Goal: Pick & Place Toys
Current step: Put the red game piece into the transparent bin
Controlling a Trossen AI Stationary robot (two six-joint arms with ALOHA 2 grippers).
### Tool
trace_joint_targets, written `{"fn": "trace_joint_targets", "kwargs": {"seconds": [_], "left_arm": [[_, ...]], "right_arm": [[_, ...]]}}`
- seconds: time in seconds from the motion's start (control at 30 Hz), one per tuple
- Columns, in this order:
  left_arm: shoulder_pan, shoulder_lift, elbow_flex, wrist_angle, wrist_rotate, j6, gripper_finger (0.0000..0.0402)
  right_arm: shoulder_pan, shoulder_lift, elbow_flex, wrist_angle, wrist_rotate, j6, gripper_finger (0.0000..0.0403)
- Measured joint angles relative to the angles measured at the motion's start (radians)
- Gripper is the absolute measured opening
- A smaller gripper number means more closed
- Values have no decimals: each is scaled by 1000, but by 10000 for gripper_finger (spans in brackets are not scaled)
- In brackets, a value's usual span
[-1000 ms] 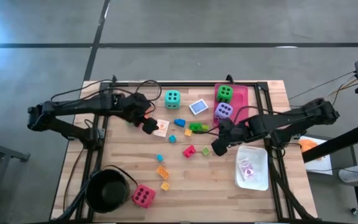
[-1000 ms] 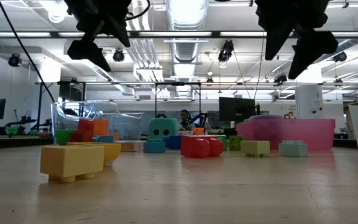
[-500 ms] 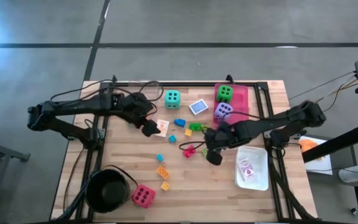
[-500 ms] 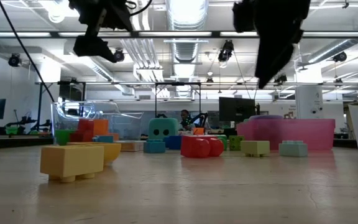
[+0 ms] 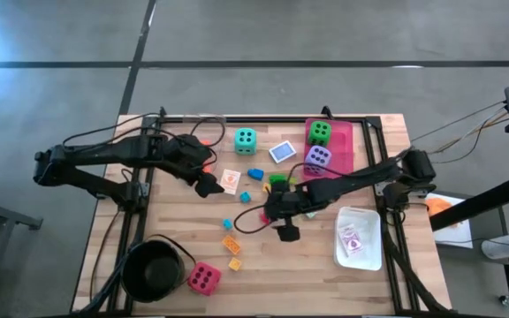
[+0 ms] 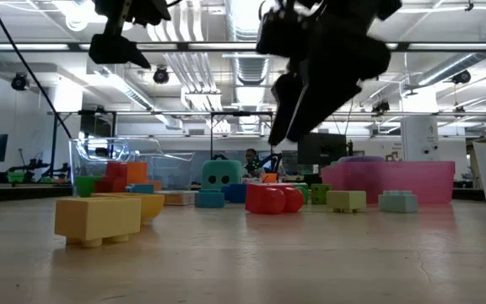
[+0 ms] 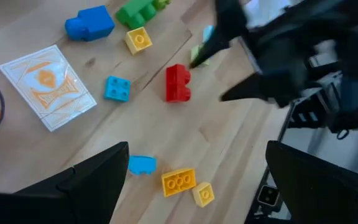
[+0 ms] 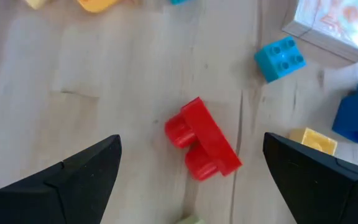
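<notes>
Red block (image 8: pixel 202 148) lies between the right gripper's (image 8: pixel 191 186) spread fingers, light-blue block (image 8: pixel 279 58) and card (image 8: pixel 334 23) nearby.

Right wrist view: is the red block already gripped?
No, the red block lies on the wood, apart from the open right gripper fingers.

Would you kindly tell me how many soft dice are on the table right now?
4: a teal die near the far edge, a green die and purple die in the pink tray, a pink-red die beside the black pot.
</notes>
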Motion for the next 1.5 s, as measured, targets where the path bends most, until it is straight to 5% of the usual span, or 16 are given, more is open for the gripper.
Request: {"fn": "trace_joint_targets", "kwargs": {"seconds": [0.7, 0.83, 1.13, 1.5], "left_arm": [[0, -30, -2, -7, -3, 31, 381], [0, -30, -2, -7, -3, 31, 381], [0, -30, -2, -8, -3, 33, 381], [0, -30, -2, -10, -2, 38, 381]], "right_arm": [[-50, 175, 2, 44, -60, -138, 377], [-50, 178, 2, 34, -74, -135, 330], [-53, 176, 2, 31, -52, -136, 152], [-52, 72, 1, 0, -53, -13, 152]]}}
